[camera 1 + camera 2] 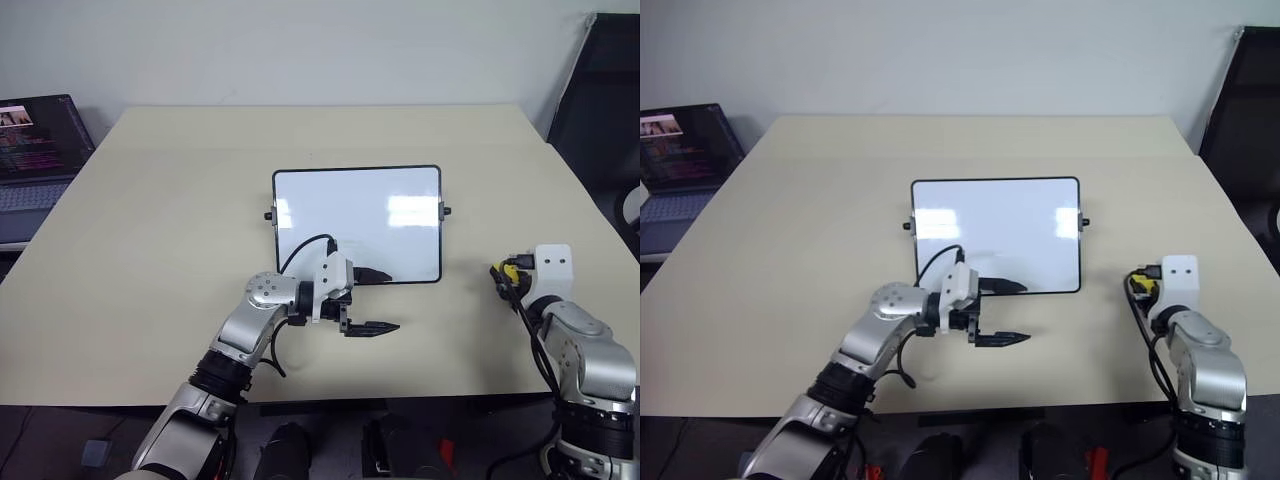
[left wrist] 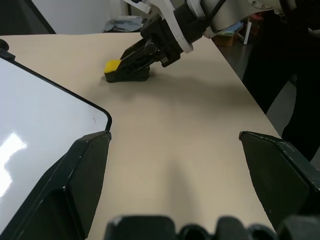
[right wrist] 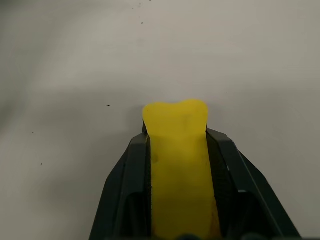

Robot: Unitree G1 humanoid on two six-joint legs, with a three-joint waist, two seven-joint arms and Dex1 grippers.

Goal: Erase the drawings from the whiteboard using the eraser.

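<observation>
nearest the robot, the left gripper (image 1: 1002, 312) hangs wide apart and empty by the whiteboard's (image 1: 995, 232) front edge. off to the right, the right gripper (image 2: 134, 62) pinches the eraser (image 3: 179, 145) down at the table (image 1: 150, 220). farther out, the board looks clean, so erasing seems finished.

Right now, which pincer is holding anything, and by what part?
Right pincer clamps the yellow eraser by its long sides, one end sticking out past the fingertips. Left pincer is open, holding nothing.
</observation>
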